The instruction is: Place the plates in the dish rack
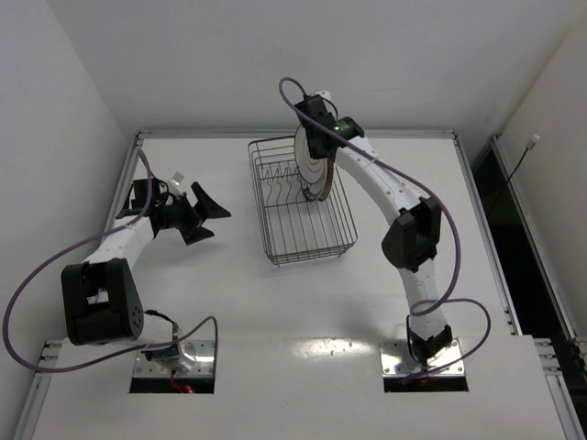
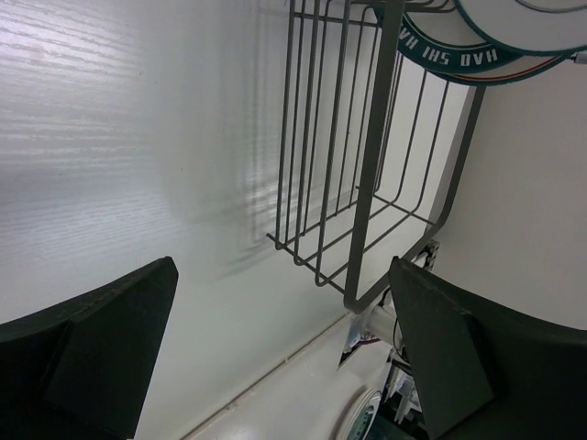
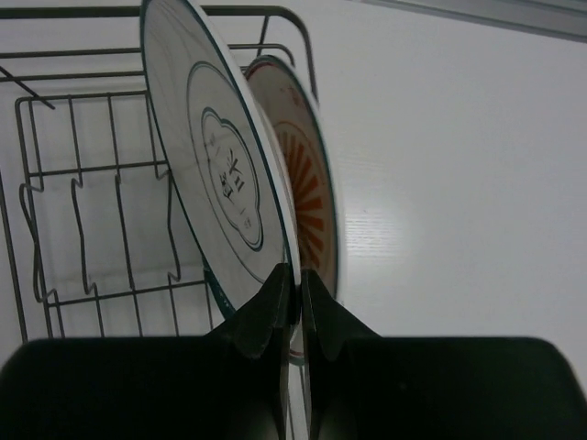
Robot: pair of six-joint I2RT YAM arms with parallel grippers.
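Grey-ringed round white plate stood upright in dark wire dish rack, rim pinched by right tool, beside orange-patterned white plate; left tool gaped wide.

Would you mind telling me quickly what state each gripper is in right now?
Left gripper: open, holding nothing.
Right gripper: closed on the rim of the grey-ringed plate.

Grey-ringed plate: white, dark centre motif. Orange-centred plate: white, radiating stripes. Teal-rimmed plate: white lettering. Dish rack: dark grey wire.
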